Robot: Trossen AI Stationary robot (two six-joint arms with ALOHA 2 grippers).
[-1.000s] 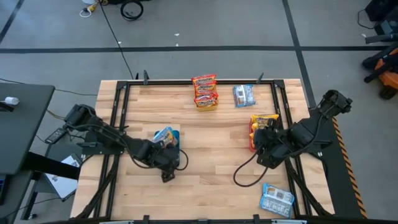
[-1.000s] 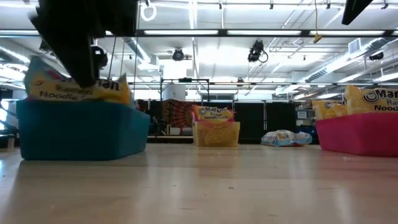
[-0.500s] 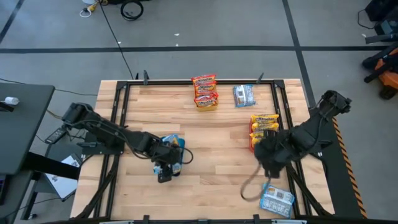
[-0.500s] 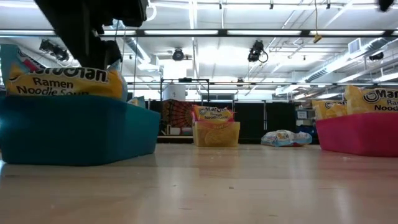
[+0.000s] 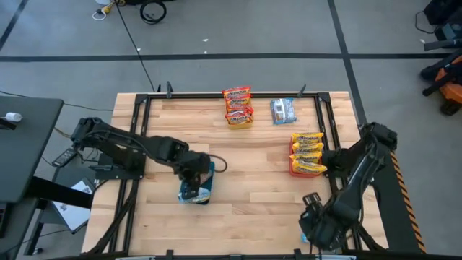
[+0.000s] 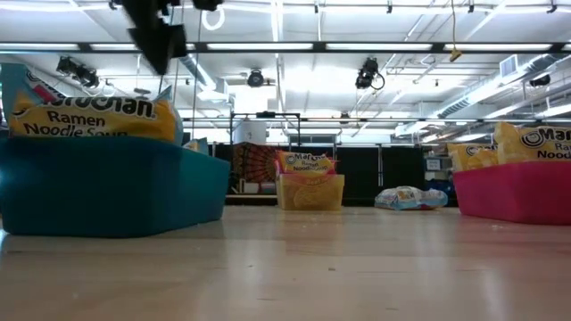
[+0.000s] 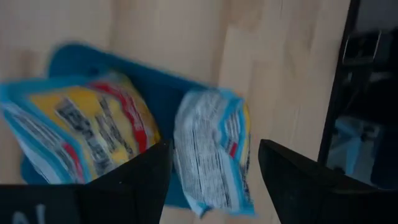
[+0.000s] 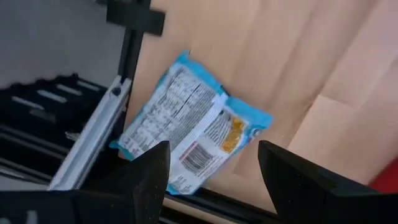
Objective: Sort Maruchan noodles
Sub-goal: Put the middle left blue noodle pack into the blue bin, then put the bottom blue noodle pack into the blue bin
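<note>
While the left gripper (image 7: pixel 211 180) hangs open above two noodle packets (image 7: pixel 211 155) in the blue bin (image 5: pixel 196 189), the right gripper (image 8: pixel 211 180), apparently empty, spreads its fingers over a blue packet (image 8: pixel 193 127) at the table (image 5: pixel 245 195) edge.

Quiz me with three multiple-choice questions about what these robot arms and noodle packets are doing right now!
1. Where is the blue-and-white packet below the right gripper?
A. In a red bin
B. On the bare table, at its edge
C. In a yellow bin

2. How many packets show in the blue bin under the left gripper?
A. Two
B. Five
C. None

3. What state is the right gripper in?
A. Open, holding nothing
B. Shut on a packet
C. Shut on a bin

Answers: B, since the blue-and-white packet lies flat on the wood of the table by the frame rail. A, since the left gripper looks down on two packets in the blue bin. A, since the fingers of the right gripper stand apart above the packet.
</note>
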